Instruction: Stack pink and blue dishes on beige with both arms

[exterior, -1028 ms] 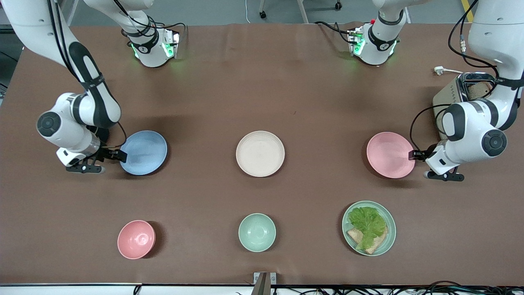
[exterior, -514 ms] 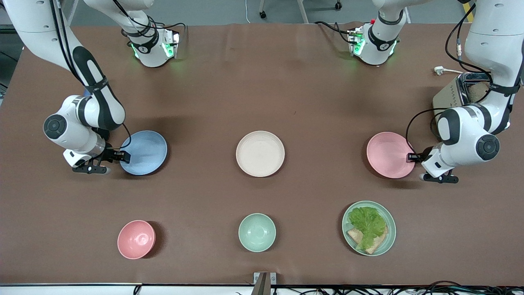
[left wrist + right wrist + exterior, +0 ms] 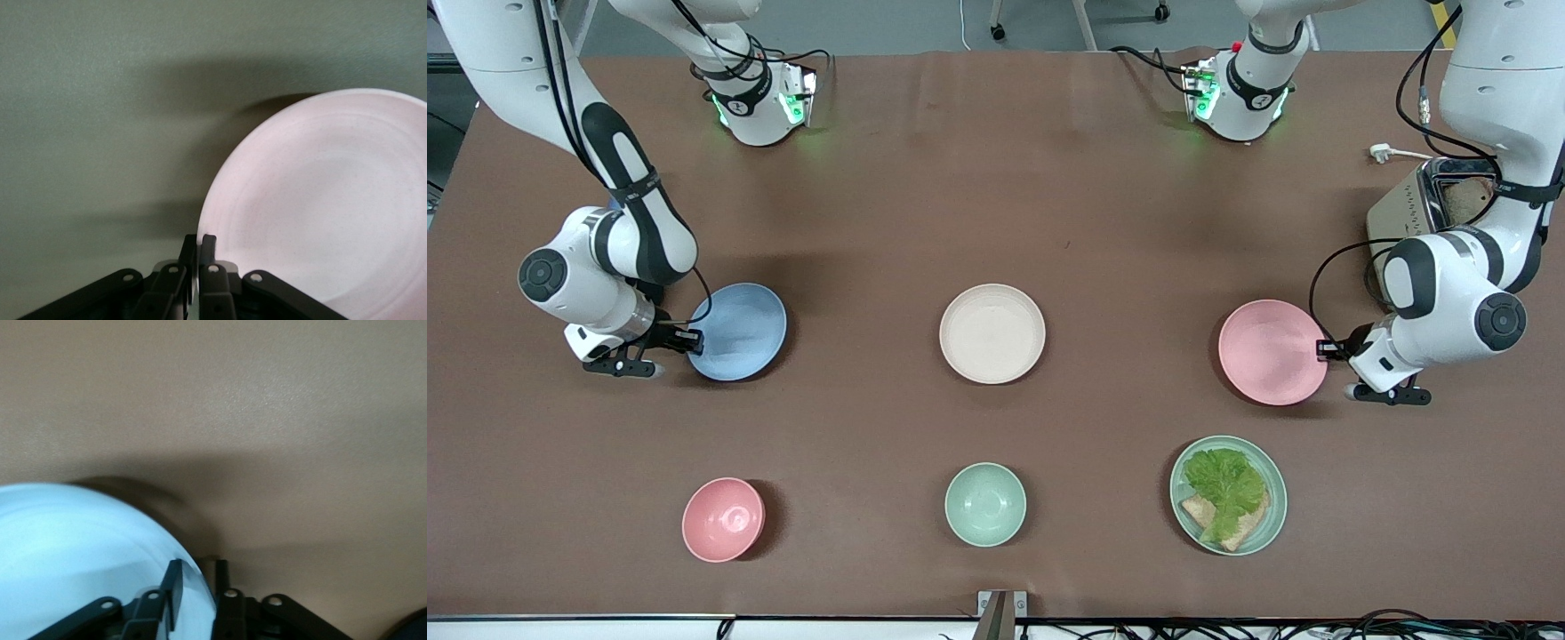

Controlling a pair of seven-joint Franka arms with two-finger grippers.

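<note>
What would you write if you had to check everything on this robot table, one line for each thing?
Surface: brown table, flat.
Job's things: blue plate toward the right arm's end; beige plate in the middle, nothing on it; pink plate toward the left arm's end, lifted at one side. No stacking done yet.
Clutter: pink bowl, mint bowl and a green plate with lettuce, all nearer the front camera; toaster by the left arm.
Grippers: left gripper shut on the pink plate's rim; right gripper straddles the blue plate's rim.
Cables: white plug beside the toaster; wires along the table's front edge.
Surroundings: grey floor, caster wheels.
</note>
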